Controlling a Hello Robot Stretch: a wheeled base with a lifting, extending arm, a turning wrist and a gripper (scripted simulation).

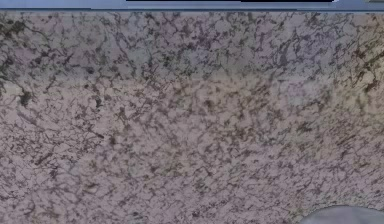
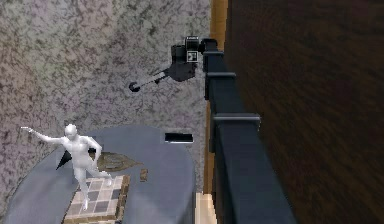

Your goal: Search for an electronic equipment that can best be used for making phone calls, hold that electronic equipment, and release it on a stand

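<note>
In the arm side view my arm (image 2: 232, 120) rises along a brown wooden panel, and the gripper (image 2: 137, 87) reaches left from its dark body (image 2: 186, 50). Only speckled floor lies behind the gripper's far end, so it holds nothing. Below it stands a round grey table (image 2: 160, 178). A small flat dark rectangle (image 2: 179, 137) lies near the table's far edge; it may be the phone, but its shape is too small to tell.
A white statue (image 2: 78, 152) with arms spread stands on a chequered base (image 2: 100, 198) on the grey table, with a flat brownish patch (image 2: 122, 160) beside it. A tall brown wooden panel (image 2: 310, 100) is at the right. Speckled floor (image 1: 190, 110) lies ahead, with a grey curved edge (image 1: 345, 215) at the bottom right.
</note>
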